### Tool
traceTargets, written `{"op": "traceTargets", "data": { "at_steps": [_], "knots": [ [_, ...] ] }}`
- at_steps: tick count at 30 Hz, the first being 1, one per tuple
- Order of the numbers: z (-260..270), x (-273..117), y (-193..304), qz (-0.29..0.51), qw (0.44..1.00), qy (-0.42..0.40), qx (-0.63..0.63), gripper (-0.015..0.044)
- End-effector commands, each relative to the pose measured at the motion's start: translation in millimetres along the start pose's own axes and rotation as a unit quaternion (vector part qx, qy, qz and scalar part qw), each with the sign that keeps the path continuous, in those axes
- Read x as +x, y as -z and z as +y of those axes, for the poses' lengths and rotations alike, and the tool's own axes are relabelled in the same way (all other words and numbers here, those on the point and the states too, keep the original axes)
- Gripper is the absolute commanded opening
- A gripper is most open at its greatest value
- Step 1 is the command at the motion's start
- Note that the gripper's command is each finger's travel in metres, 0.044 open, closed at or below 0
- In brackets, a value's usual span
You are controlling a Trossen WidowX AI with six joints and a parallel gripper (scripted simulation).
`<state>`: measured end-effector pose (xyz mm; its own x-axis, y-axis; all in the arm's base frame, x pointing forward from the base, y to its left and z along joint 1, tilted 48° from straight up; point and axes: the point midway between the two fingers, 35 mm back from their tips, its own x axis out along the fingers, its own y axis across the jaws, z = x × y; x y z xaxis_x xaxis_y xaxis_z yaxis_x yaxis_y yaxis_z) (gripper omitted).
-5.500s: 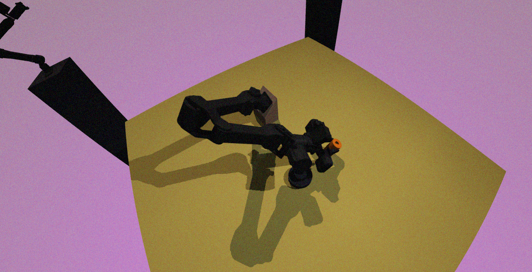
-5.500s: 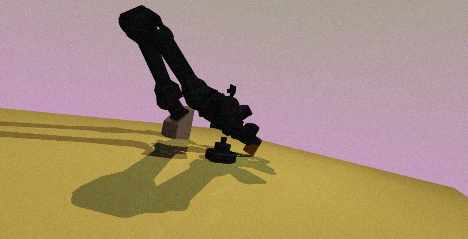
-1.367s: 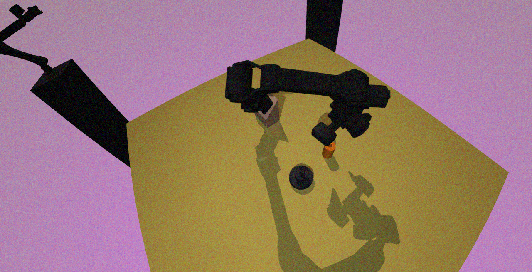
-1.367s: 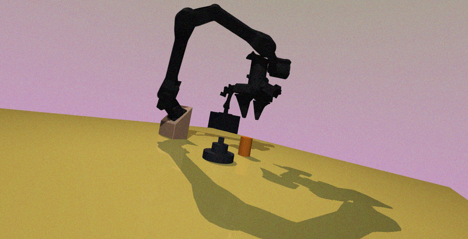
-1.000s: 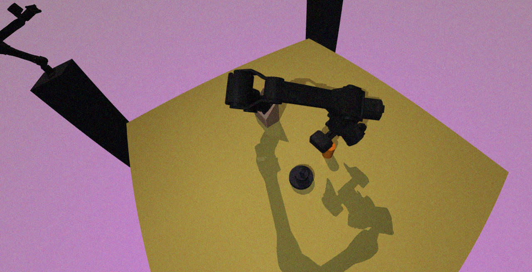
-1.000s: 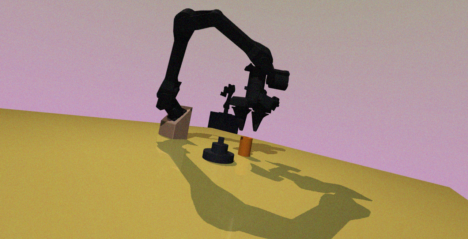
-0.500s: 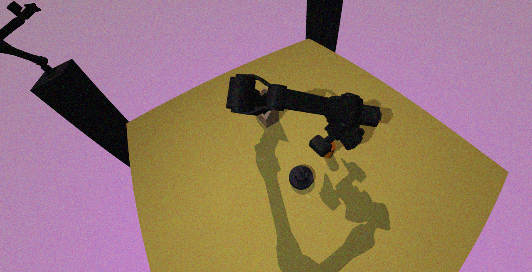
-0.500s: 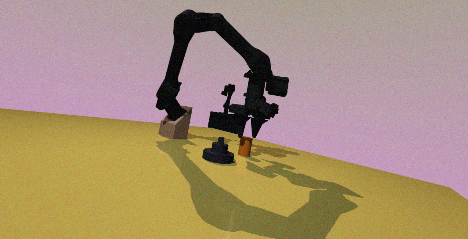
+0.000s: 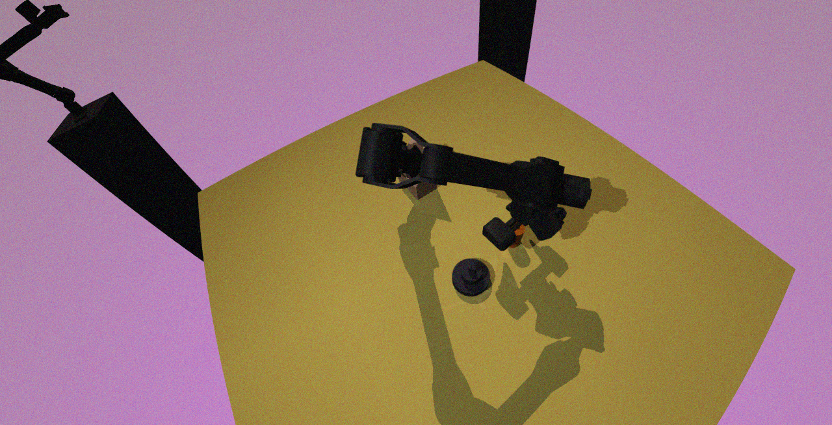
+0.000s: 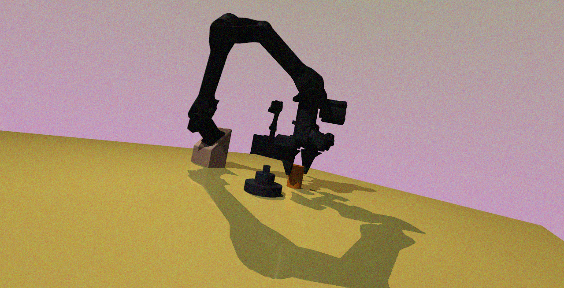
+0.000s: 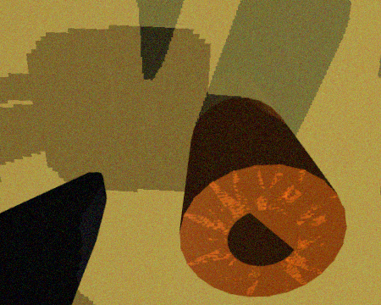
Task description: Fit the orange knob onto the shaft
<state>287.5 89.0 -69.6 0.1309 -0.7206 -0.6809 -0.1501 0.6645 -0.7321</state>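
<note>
The orange knob (image 9: 519,229) (image 10: 294,182) (image 11: 317,212) stands upright on the table. Its D-shaped hole faces up, and in the wrist view the hole's flat side slants from upper left to lower right. My gripper (image 10: 297,173) (image 11: 245,183) is open, pointing down, with its fingertips at about the height of the knob's top. The wrist view shows the knob between the fingers, with a gap on each side. The dark round pedestal (image 9: 463,287) (image 10: 262,189) stands beside the knob, its thin shaft (image 10: 266,169) upright and bare. The shaft's flat side cannot be made out.
The arm's pinkish base block (image 10: 209,158) sits on the yellow table (image 9: 320,306) (image 10: 118,215), behind the pedestal. Black pillars (image 9: 127,178) (image 9: 507,21) carrying other arms stand beyond the table edges. The arm's shadows cross the table.
</note>
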Motion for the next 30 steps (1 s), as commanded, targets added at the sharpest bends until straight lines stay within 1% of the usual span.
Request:
{"op": "traceTargets", "data": {
  "at_steps": [1,15,25,30],
  "knots": [
    [-0.5,7.2,1.1,0.0,1.0,0.004,-0.003,0.044],
    [-1.9,27.0,2.0,-0.002,1.0,0.006,-0.003,0.044],
    [-1.9,27.0,2.0,-0.002,1.0,0.006,-0.003,0.0177],
    [-1.9,27.0,2.0,-0.002,1.0,0.006,-0.003,0.0144]
  ]
}}
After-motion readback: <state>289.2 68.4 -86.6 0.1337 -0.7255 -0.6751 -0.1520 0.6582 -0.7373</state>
